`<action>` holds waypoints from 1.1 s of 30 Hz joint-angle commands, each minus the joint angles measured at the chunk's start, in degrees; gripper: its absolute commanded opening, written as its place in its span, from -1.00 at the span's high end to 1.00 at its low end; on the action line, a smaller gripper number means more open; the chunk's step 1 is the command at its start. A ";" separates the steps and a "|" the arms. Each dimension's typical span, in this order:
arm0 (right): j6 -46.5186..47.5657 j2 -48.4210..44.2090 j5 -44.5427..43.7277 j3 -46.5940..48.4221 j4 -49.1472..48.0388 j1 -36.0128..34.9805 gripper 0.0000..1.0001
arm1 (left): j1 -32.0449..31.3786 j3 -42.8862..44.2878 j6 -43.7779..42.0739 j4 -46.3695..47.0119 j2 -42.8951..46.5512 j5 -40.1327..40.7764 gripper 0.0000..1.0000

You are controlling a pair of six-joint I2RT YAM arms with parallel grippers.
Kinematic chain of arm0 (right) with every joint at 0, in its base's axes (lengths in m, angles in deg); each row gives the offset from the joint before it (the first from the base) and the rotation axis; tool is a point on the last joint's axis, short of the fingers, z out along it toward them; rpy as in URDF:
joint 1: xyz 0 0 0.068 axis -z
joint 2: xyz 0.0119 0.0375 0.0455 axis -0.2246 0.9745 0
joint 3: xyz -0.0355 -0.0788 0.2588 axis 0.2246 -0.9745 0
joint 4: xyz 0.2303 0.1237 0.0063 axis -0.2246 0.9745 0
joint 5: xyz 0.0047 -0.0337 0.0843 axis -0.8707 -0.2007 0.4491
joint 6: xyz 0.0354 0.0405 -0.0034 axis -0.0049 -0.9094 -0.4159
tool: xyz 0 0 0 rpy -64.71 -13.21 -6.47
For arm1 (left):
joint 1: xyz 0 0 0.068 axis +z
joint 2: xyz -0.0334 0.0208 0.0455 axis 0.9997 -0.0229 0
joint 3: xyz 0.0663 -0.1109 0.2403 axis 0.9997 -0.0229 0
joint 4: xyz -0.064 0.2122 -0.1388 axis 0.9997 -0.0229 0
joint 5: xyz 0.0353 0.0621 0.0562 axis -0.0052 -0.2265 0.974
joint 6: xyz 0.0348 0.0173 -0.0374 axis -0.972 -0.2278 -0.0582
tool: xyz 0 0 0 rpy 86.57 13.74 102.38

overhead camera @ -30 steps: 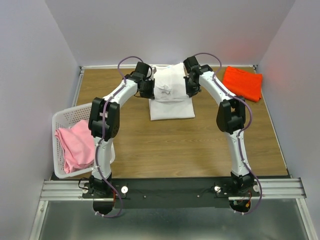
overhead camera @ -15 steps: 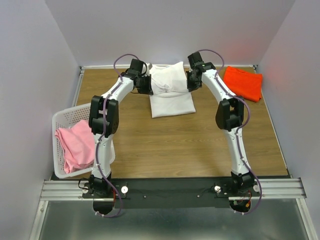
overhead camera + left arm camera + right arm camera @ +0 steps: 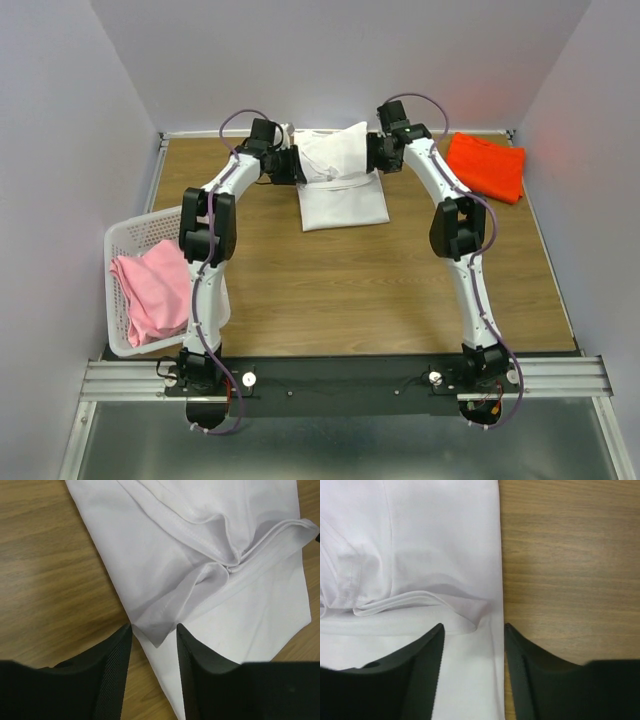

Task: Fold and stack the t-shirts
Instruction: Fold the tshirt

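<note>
The white t-shirt (image 3: 343, 188) lies folded on the wooden table at the far middle, its top layer doubled back and rumpled. My left gripper (image 3: 297, 165) sits at the shirt's left edge, and my right gripper (image 3: 372, 155) at its right edge. In the left wrist view the left gripper (image 3: 154, 636) is open, with a loose corner of the white t-shirt (image 3: 210, 540) lying just off its tips. In the right wrist view the right gripper (image 3: 474, 630) is open over the hem of the white t-shirt (image 3: 420, 540). The orange-red t-shirt (image 3: 487, 166) lies folded at the far right. The pink t-shirt (image 3: 152, 288) is in the basket.
A white lattice basket (image 3: 127, 232) stands at the table's left edge beside the left arm. Grey walls close in the table on three sides. Bare wood (image 3: 380, 290) stretches between the white shirt and the arm bases.
Both grippers moved toward the far wall with the white shirt's upper layer, then opened and let it go. The layer now lies folded over the far half.
</note>
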 commanded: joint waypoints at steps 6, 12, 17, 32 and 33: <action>0.69 -7.73 -1.53 -12.60 -5.45 0.35 -0.47 | 0.48 -7.01 0.13 5.34 5.69 -2.59 -0.09; -0.11 -13.44 -0.74 -24.64 -6.60 0.18 -0.39 | -0.58 -15.37 -0.05 7.63 9.12 -4.10 -0.09; -1.07 -16.44 0.23 -31.07 -8.27 0.27 -0.25 | -1.81 -20.54 0.22 9.21 11.05 -3.66 -0.08; -3.36 -22.50 6.38 -47.32 -10.99 0.09 0.61 | -4.27 -29.86 -2.42 9.74 12.98 -0.85 0.65; -3.62 -23.46 6.29 -48.38 -11.17 0.09 0.66 | -4.45 -30.57 -2.51 9.83 13.34 -0.85 0.70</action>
